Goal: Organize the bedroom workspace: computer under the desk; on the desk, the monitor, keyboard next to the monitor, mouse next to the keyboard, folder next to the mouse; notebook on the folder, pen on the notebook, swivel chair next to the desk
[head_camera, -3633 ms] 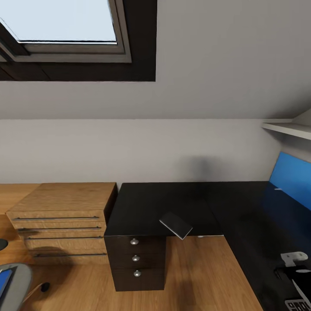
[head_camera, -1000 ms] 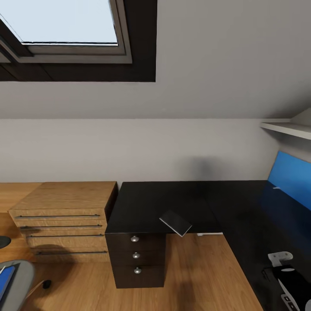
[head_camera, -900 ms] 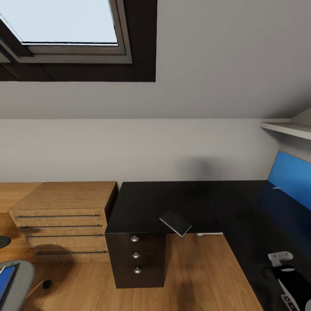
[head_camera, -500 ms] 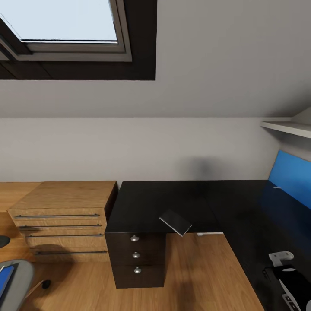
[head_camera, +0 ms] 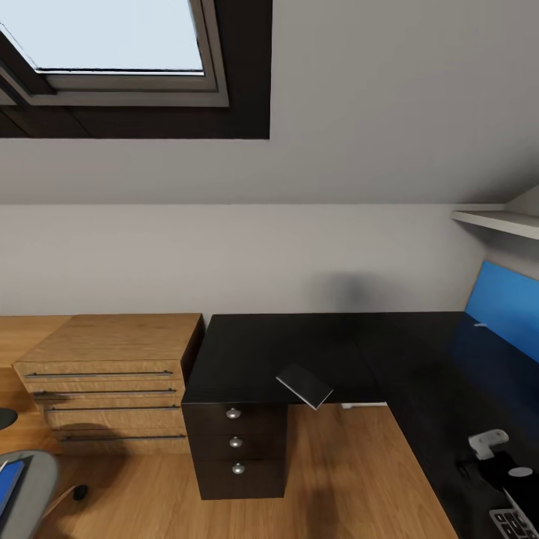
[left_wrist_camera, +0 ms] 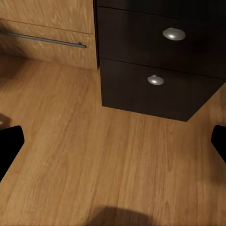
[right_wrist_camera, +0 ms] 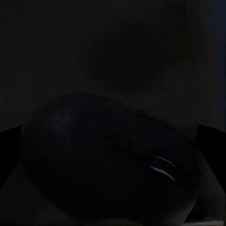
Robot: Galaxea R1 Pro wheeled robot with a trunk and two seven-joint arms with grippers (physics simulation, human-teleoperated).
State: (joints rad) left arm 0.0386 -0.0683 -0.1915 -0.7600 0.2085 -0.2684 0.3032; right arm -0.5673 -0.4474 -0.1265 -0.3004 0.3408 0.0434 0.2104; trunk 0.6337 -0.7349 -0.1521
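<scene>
The black mouse (right_wrist_camera: 110,160), seen from very near in the right wrist view, lies on the dark desk between the spread fingers of my right gripper (right_wrist_camera: 113,136), which is open around it. In the head view my right arm (head_camera: 490,449) reaches over the black L-shaped desk (head_camera: 262,352) at the lower right, beside a corner of the keyboard (head_camera: 516,524). A blue panel (head_camera: 505,307) stands against the wall along the desk at the right. A dark flat notebook (head_camera: 305,387) overhangs the desk's front edge. The swivel chair (head_camera: 30,494) holds a blue folder (head_camera: 6,490). My left gripper (left_wrist_camera: 113,141) hangs open over the wooden floor.
A wooden chest of drawers (head_camera: 112,374) stands left of the desk, whose black drawer unit (head_camera: 236,449) faces me. A skylight (head_camera: 112,37) sits in the sloped ceiling and a shelf (head_camera: 498,221) juts out at the right. Wooden floor (head_camera: 344,479) lies open under the desk.
My right arm has shifted slightly over the desk at the lower right, and more of the keyboard's corner shows beside it. The desk, notebook and chair stay put.
</scene>
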